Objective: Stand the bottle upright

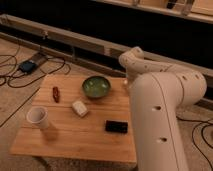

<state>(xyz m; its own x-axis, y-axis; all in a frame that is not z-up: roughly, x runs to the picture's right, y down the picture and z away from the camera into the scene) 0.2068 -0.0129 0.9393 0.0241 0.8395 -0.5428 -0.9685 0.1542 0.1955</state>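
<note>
So the bottle (79, 108) is lying on its side around the middle of the desk (70, 142). It's near the green bowl (96, 86), with the paper cup (38, 117) on one side and a black block (116, 126) on the other, and it touches none of them. The gripper isn't showing anywhere, only the fat white arm (162, 110) folded up at the desk's edge, so I can't tell what the jaws are doing. Looks like the task hasn't started.

My take on the reach: come down from above, line the jaws across the bottle's short width, pinch toward one end and tip it up. Mind the bowl on the way in. A light plastic bottle will probably roll if nudged.
</note>
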